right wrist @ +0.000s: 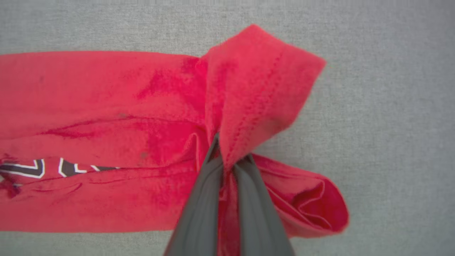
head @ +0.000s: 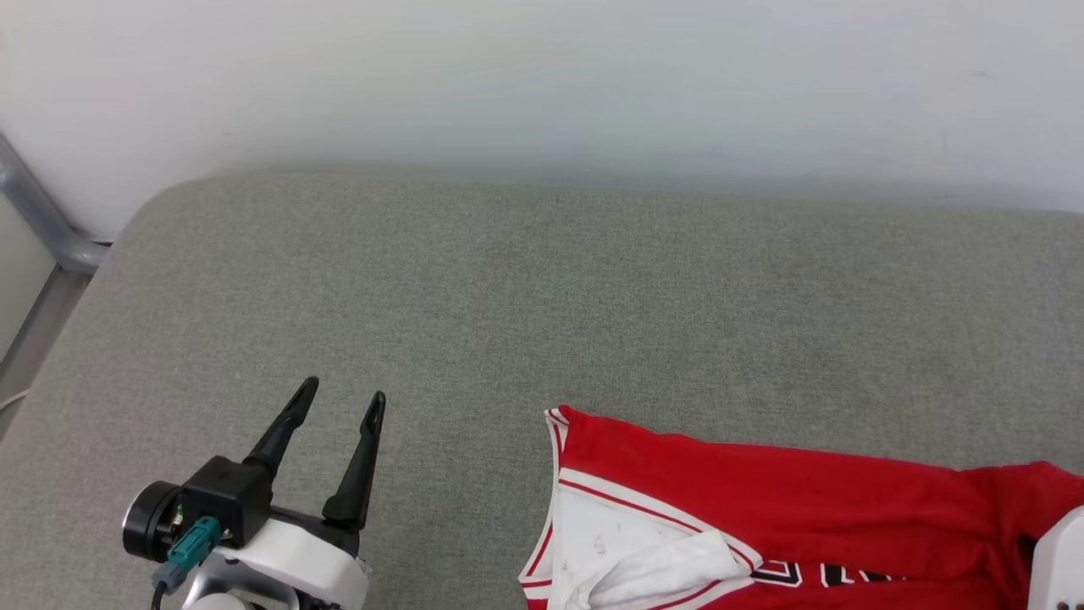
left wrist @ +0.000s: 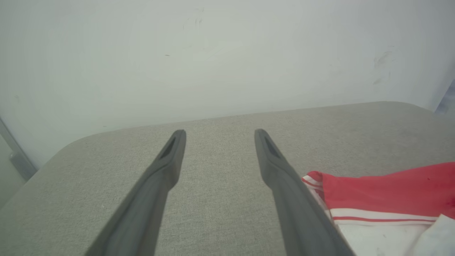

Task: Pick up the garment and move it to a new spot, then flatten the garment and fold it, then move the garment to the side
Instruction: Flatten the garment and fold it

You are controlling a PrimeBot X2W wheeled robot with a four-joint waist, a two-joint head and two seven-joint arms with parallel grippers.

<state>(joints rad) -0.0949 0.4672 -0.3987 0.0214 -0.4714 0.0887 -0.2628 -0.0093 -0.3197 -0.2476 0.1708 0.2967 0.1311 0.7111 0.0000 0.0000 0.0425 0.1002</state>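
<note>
The garment [head: 762, 500], a red jersey shirt with a white sleeve and striped trim, lies folded lengthwise on the grey surface at the head view's lower right. Black white-outlined print peeks out along its fold. My right gripper [right wrist: 229, 156] is shut on the garment [right wrist: 106, 124], pinching the hem end so a red flap stands up above the fingertips. My left gripper [head: 343, 402] stands open over bare surface to the left of the shirt, with nothing between its fingers [left wrist: 167, 167]. The shirt's striped sleeve corner [left wrist: 314, 179] lies just right of the left gripper [left wrist: 218, 137].
The grey padded surface [head: 508, 280] runs back to a white wall [head: 542, 76]. Its rounded left corner meets a grey metal rail [head: 42, 220]. A pale forearm part [head: 1059, 559] shows at the lower right edge.
</note>
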